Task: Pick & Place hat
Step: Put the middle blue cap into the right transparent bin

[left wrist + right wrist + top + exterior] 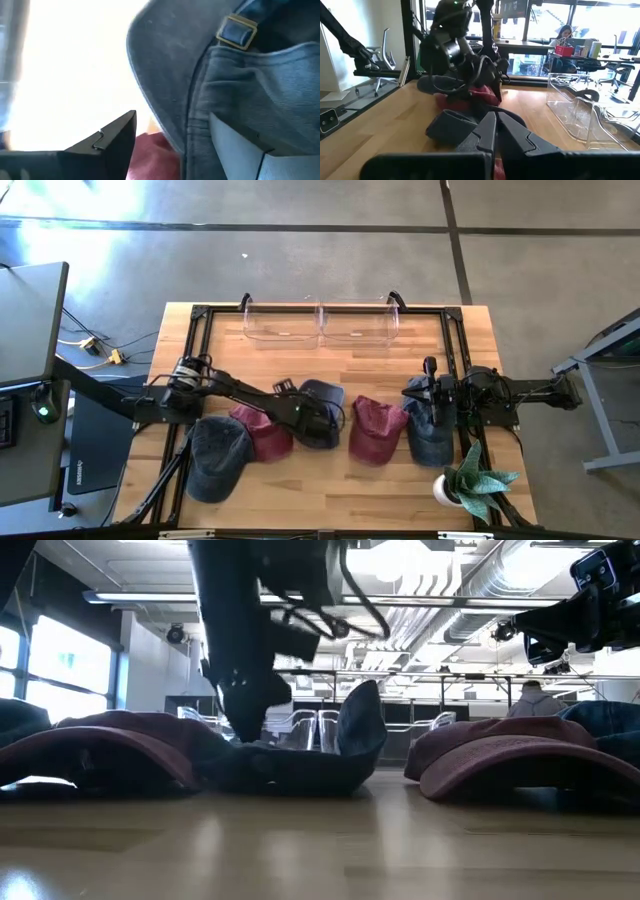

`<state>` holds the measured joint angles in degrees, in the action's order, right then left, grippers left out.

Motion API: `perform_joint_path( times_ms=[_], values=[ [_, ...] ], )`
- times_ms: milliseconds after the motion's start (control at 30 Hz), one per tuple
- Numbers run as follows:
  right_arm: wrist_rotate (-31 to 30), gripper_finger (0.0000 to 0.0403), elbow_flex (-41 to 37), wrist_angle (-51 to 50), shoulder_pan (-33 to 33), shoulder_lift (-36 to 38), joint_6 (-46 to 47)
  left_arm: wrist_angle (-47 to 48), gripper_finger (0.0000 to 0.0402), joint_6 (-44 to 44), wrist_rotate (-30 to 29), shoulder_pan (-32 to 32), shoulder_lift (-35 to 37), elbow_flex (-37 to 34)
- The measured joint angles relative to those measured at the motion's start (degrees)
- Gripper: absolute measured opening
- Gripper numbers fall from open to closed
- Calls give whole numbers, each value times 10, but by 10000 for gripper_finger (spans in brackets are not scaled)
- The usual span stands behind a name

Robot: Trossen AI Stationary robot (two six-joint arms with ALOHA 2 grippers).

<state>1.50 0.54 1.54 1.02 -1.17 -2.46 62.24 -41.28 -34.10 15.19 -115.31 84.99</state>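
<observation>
Wooden table: navy hat, brim upturned.

in the high view the left claw is buried in the dark blue hat, so its fingertips are hidden; the left wrist view is mostly filled by that hat's cloth, with a washed-out white area beside it. the right claw hides part of the hat beneath it, and the potted plant is wholly in view near the bottom edge
</observation>
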Motion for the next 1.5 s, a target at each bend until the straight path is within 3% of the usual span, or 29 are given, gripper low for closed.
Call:
perform_joint_path(
  times_ms=[300,400,500,600,700,833,1033,1133,1267,1433,1500],
  values=[
    [0,12,0,0,0,0,0,94,241,-40,-60,69,0,60],
    [0,12,0,0,0,0,0,82,241,-33,-69,87,0,48],
    [0,12,0,0,0,0,0,3,241,4,-62,90,0,29],
    [0,12,0,0,0,0,0,-125,235,94,-20,74,0,5],
    [0,12,0,0,0,0,0,-240,214,165,80,48,0,-16],
    [0,12,0,0,0,0,0,-325,175,187,231,14,0,-51],
    [0,12,0,0,0,0,0,-530,123,220,378,-17,-1,-69],
    [0,12,0,0,0,0,0,-599,105,240,424,-22,-1,-68],
    [0,12,0,0,0,0,0,-535,88,250,384,-23,0,-53],
    [0,12,0,0,0,0,0,-364,69,233,216,9,41,-27],
    [0,12,0,0,0,0,0,-283,60,209,184,16,47,-33]
  ],
)
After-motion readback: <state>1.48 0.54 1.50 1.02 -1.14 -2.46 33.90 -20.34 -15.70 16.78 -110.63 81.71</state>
